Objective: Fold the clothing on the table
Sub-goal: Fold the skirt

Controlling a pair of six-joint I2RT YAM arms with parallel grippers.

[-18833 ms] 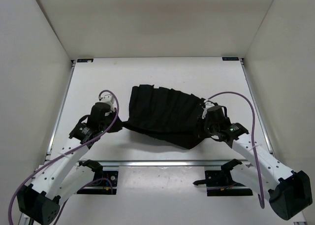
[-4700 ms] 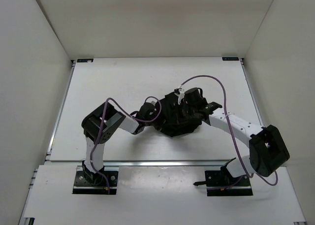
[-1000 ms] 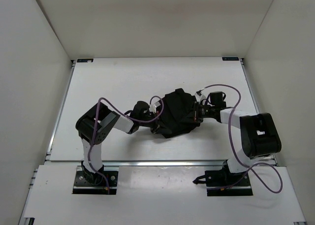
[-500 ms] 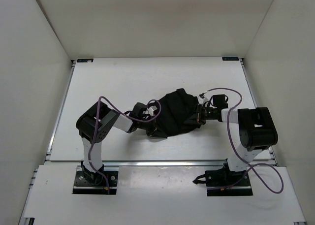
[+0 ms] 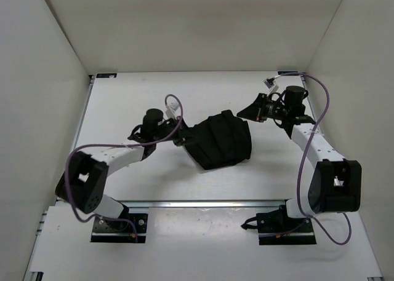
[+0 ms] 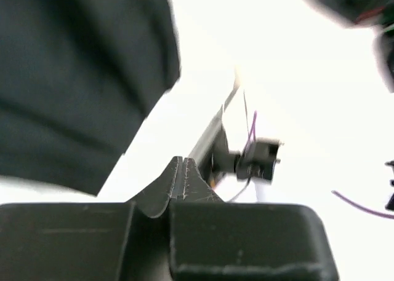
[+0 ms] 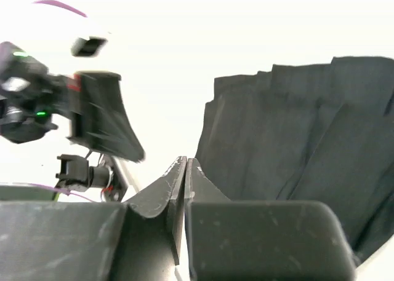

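The clothing lies as a compact black folded bundle in the middle of the white table. My left gripper is shut and empty just off the bundle's left edge. In the left wrist view its pressed-together tips hold nothing, and the clothing fills the upper left. My right gripper is shut and empty, hovering off the bundle's far right corner. The right wrist view shows its closed tips with the pleated clothing beyond on the right.
White walls enclose the table on three sides. Blue corner marks sit at the far corners, and a metal rail runs along the near edge. Purple cables loop off both arms. The left arm appears in the right wrist view.
The right gripper has drawn back from the bundle. The right arm swung up toward the far right, the left arm moved rightward. The clothing stays folded on the table.
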